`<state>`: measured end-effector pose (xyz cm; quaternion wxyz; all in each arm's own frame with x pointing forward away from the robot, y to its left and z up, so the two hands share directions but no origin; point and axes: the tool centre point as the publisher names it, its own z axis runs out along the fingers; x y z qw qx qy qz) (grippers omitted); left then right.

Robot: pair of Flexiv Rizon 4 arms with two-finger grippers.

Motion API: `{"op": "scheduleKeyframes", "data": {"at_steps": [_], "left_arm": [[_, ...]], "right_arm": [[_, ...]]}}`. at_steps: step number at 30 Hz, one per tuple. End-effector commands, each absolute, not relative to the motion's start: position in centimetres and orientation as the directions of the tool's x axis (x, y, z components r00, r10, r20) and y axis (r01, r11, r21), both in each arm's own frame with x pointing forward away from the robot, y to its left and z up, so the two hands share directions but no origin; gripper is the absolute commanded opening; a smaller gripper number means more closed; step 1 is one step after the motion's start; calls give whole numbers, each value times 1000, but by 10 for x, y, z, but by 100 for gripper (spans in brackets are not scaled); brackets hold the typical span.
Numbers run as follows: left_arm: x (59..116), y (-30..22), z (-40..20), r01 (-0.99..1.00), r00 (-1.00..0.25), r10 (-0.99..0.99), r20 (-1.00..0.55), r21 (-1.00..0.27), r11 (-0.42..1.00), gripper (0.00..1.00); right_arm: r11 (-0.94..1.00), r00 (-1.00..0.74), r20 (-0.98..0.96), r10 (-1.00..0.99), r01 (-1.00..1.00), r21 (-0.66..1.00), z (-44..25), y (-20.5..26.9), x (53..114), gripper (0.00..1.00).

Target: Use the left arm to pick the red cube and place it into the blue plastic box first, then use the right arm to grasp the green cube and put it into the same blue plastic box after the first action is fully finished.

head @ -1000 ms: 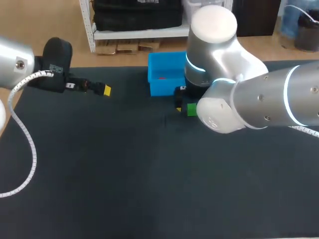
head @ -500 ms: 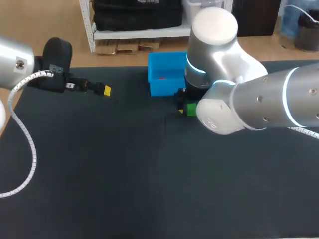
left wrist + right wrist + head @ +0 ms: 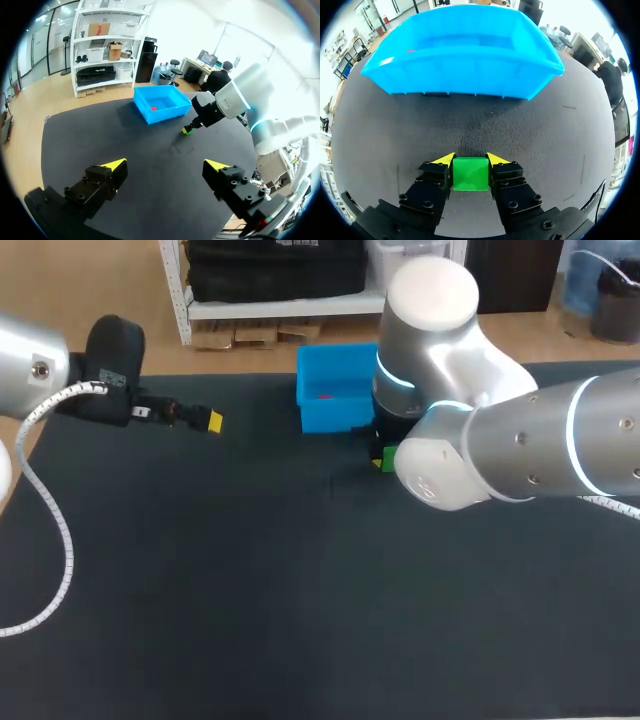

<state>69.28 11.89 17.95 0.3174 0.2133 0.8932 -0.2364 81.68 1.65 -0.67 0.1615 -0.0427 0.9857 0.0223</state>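
Observation:
The green cube [image 3: 470,174] sits on the black table between the yellow-tipped fingers of my right gripper [image 3: 470,160]. Both fingers press its sides, so the gripper is shut on it. In the head view my right arm covers most of the green cube [image 3: 383,458]. The blue plastic box [image 3: 460,50] stands just ahead of that gripper, with the red cube [image 3: 411,50] inside it. The head view also shows the red cube [image 3: 325,396] in the blue box [image 3: 330,418]. My left gripper [image 3: 165,164] hovers open and empty over the table's left part, far from the box [image 3: 160,113].
The black mat [image 3: 250,590] covers the whole table. My bulky right arm [image 3: 480,450] hangs over the table's right half, close beside the box.
My right gripper has closed its fingers onto the green cube, and the arm has shifted slightly over it. The left arm has stayed still.

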Motion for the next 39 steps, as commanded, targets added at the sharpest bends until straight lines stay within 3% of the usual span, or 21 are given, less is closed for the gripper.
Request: {"op": "scheduleKeyframes", "data": {"at_steps": [1,31,39], "left_arm": [[693,121,179,536,-704,230,-672,-291,793,100],[693,121,179,536,-704,230,-672,-291,793,100],[693,121,179,536,-704,230,-672,-291,793,100]], "right_arm": [[995,-942,-327,-77,-92,29,0,16,814,0],[980,-824,-557,-105,-181,84,146,19,801,0],[975,-701,-709,-76,-200,93,177,21,793,0]]}}
